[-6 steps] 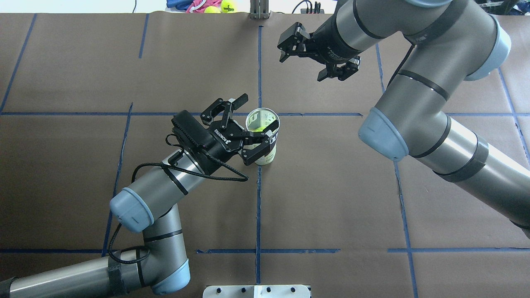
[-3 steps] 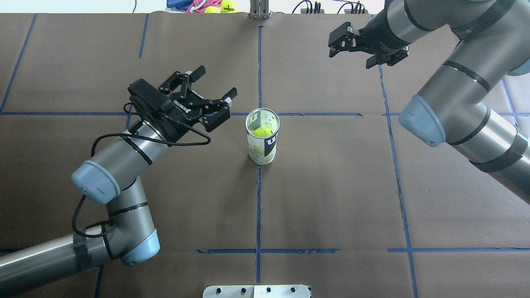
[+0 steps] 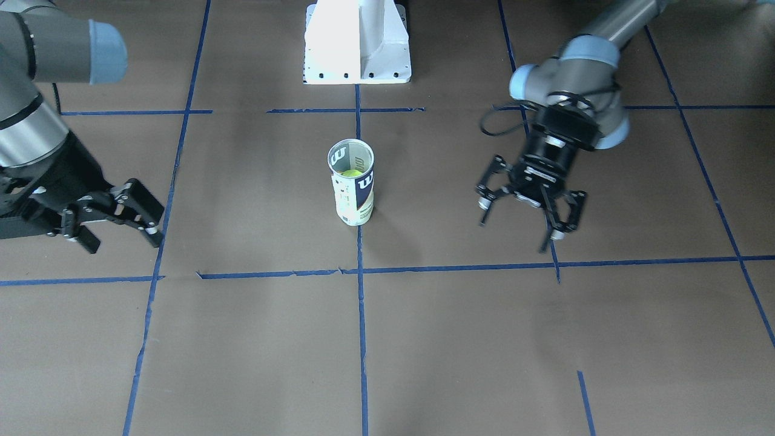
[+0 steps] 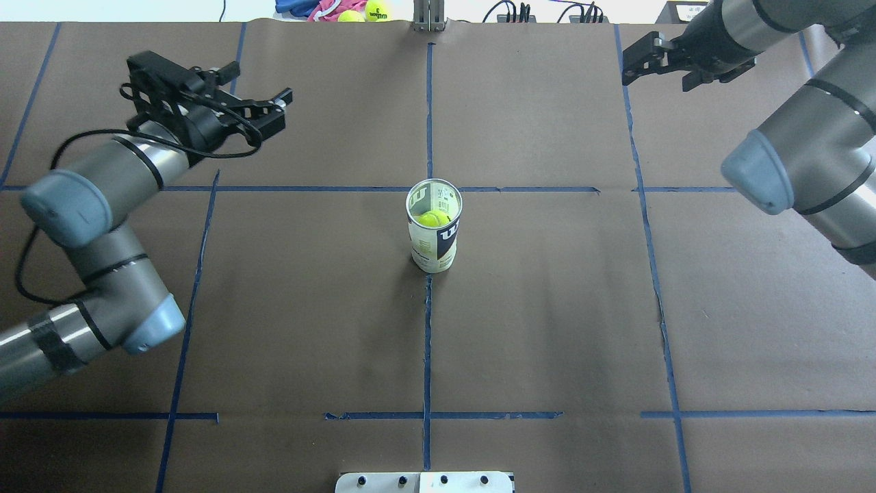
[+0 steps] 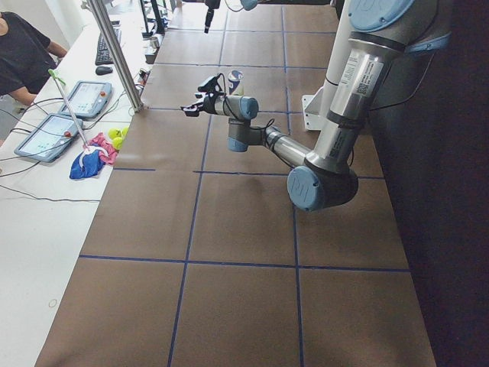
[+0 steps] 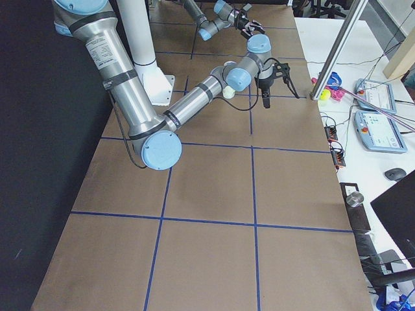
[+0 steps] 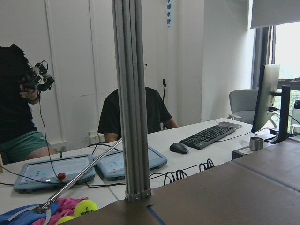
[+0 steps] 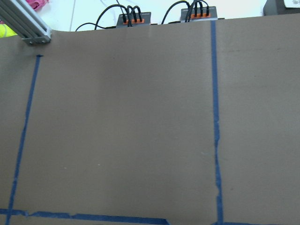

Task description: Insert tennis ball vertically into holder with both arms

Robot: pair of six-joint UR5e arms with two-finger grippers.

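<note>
Left gripper (image 3: 524,217) has its fingers spread wide, holding nothing, and the right gripper (image 3: 118,233) is the same. Both hang well apart from the can (image 4: 438,248), which stands upright between them with the ball (image 4: 431,220) inside. Looks basically done to me.

Brown paper (image 4: 547,329) crossed by blue tape lines (image 4: 427,342) covers the table. Beyond it stand an aluminium post (image 7: 131,93), a white desk (image 7: 215,147) and a grey chair (image 7: 241,103) before white walls (image 7: 79,70), with daylight in a window (image 7: 287,51) at right.
</note>
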